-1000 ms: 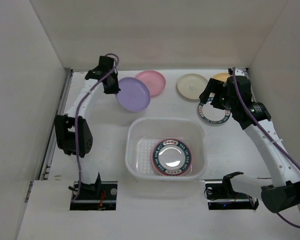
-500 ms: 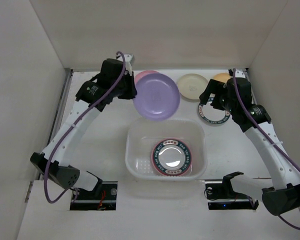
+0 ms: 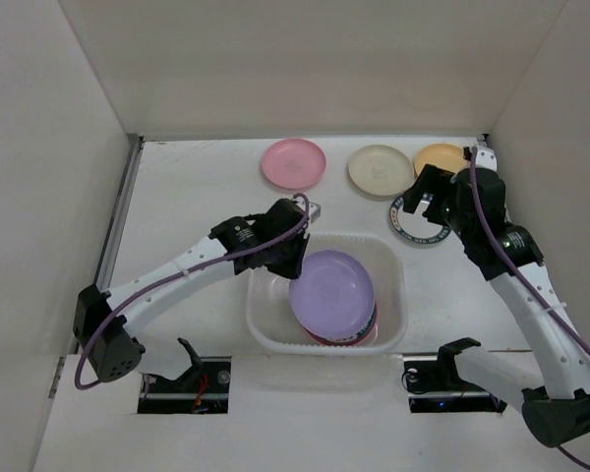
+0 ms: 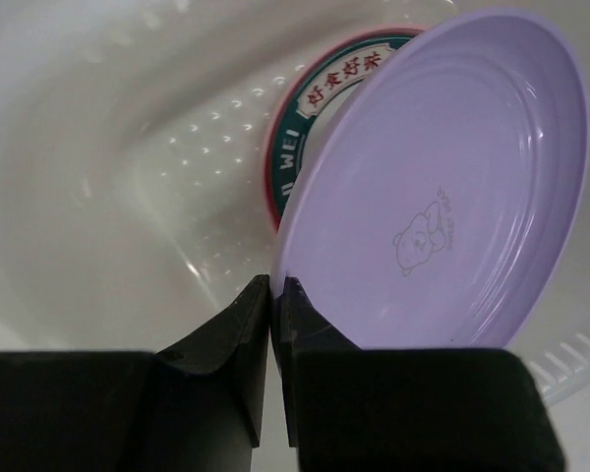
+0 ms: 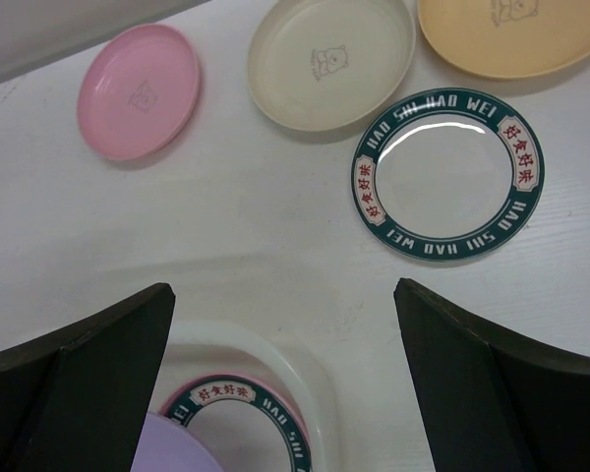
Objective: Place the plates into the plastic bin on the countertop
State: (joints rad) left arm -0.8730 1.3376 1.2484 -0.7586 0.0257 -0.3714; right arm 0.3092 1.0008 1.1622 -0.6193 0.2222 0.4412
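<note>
My left gripper [image 3: 293,258] is shut on the rim of the purple plate [image 3: 332,295], holding it tilted above the plastic bin [image 3: 397,264]. In the left wrist view my left gripper [image 4: 275,285] pinches the purple plate [image 4: 442,187] above a teal-rimmed white plate [image 4: 315,108] that lies on a pink plate on the bin floor. On the countertop behind the bin are a pink plate [image 3: 294,163], a cream plate [image 3: 379,169], an orange-yellow plate [image 3: 438,157] and a second teal-rimmed plate [image 3: 413,228]. My right gripper [image 3: 420,200] is open and empty above that plate [image 5: 447,172].
White walls close the countertop [image 3: 197,197] at the back and both sides. The right wrist view shows the bin's rim [image 5: 275,354] below my open right gripper [image 5: 280,287], with the pink [image 5: 138,91], cream [image 5: 329,61] and orange-yellow [image 5: 511,34] plates beyond.
My left arm has swung the purple plate from the back left over the bin. My right gripper has barely shifted.
</note>
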